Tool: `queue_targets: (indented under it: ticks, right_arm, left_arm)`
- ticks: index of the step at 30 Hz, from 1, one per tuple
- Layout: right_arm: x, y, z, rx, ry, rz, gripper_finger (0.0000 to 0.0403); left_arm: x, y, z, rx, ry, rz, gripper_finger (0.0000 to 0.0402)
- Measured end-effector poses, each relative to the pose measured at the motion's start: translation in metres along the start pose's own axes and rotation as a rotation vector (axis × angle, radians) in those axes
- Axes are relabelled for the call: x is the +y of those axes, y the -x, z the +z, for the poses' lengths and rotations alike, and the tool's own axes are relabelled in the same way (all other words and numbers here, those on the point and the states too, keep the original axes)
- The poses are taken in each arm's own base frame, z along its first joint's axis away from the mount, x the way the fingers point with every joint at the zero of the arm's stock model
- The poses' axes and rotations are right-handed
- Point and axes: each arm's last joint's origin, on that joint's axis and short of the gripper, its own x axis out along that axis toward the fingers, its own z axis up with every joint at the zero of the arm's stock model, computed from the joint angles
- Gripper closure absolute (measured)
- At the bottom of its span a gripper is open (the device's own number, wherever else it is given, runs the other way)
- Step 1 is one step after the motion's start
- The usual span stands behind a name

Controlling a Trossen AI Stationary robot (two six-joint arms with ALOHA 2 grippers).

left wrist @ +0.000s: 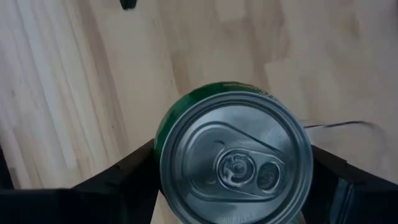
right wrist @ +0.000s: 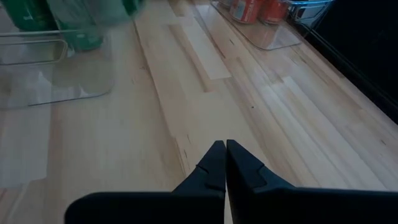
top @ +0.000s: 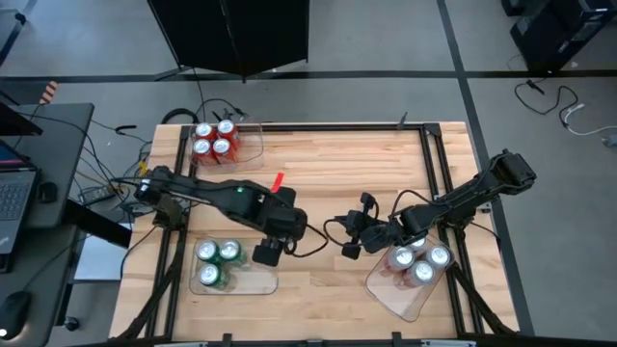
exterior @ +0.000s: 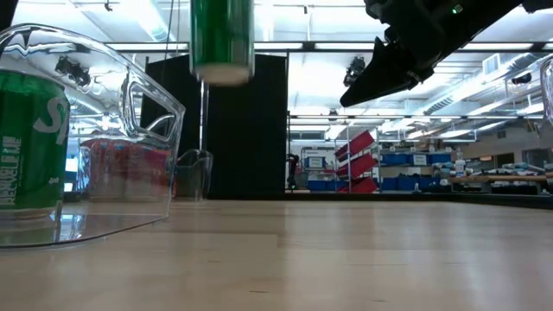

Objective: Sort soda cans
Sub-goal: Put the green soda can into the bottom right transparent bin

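pale wooden bench (top: 318, 164) with a black frame carries three clear plastic rectangular trays. far-left tray (top: 249, 143) holds four red cylindrical soda cans (top: 213, 138) with silver tops, packed two by two. near-left tray (top: 253, 280) holds three green soda cans (top: 215, 262) at its left end; its right end is bare. near-right tray (top: 400, 297), set at an angle, holds the silver-white soda cans (top: 417, 263); three or four tops show, exact count unclear under the arm.

left arm reaches from the bench's left edge toward the middle. left end effector (left wrist: 233, 186) is clamped on a fourth green soda can (left wrist: 235, 158), one dark finger on each side, silver top facing the wrist camera. low view shows this can (exterior: 222, 41) off the bench, upright, just beside the right end of the near-left tray.

right arm comes in from the right edge over the near-right tray. right end effector (right wrist: 224, 163) hangs above bare bench near the centre, fingers pressed together, holding nothing.
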Motion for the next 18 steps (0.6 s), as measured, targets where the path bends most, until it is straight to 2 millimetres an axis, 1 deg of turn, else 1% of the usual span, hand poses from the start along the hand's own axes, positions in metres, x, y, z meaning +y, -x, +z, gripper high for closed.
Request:
queue_targets:
  ticks: [3,6,11,15,18]
  right_arm:
    - [0.0,0.0,0.0,0.0,-0.002,0.0,0.0402]
    - [0.0,0.0,0.0,0.0,-0.001,0.0,0.0402]
    - [0.0,0.0,0.0,0.001,0.0,0.0,0.0402]
    - [0.0,0.0,0.0,0.001,0.0,0.0,0.0402]
    - [0.0,0.0,0.0,0.002,0.001,0.0,0.0402]
  left_arm:
    - [-0.01,0.021,-0.001,-0.01,0.03,-0.01,0.0114]
    - [-0.025,0.03,-0.011,0.067,0.069,-0.02,0.0114]
    - [-0.062,0.03,-0.019,0.09,0.104,-0.091,0.0114]
    - [-0.086,0.024,-0.033,0.155,0.146,-0.089,0.0114]
    - [-0.1,0.017,-0.046,0.198,0.172,-0.063,0.0114]
